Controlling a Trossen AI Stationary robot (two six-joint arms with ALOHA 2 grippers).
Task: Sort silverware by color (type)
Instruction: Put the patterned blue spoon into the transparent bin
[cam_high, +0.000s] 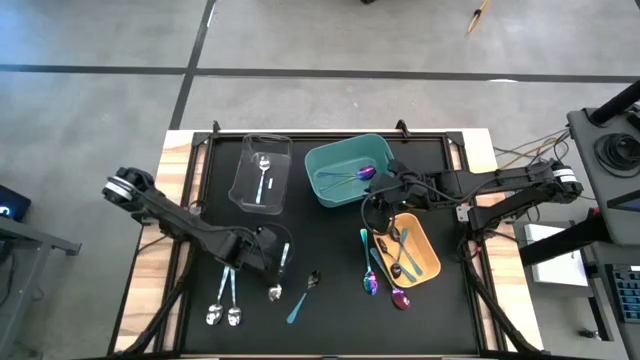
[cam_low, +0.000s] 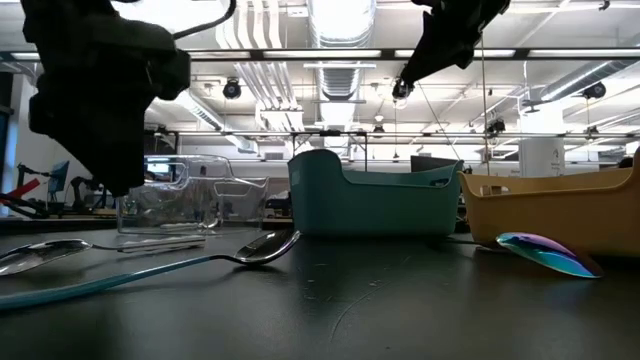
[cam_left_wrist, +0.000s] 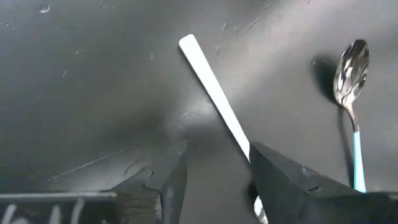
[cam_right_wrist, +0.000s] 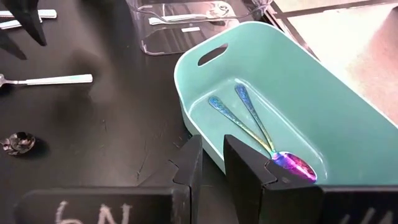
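The left hand hangs low over the black surface, its fingers parted around the pale handle of a silver spoon that lies flat between them, not yet pinched. A teal-handled spoon lies just beside it, and two more silver spoons rest nearer the front edge. The right hand hovers at the near rim of the teal bin, fingers drawn narrow with nothing visible between them; two iridescent spoons already lie inside that bin. One silver spoon sits in the clear bin, dark teal-handled pieces fill the orange bin, and a few iridescent and teal pieces lie loose on the surface beside it. The risk here looks like a slipped pick: the handle is thin, flat and pressed to the surface, so the fingers may close above it or skid it sideways into the teal-handled neighbour. How deep the fingertips sit against the surface is hard to judge from these angles. A lift gripped at the handle end could also let the bowl swing and drop.
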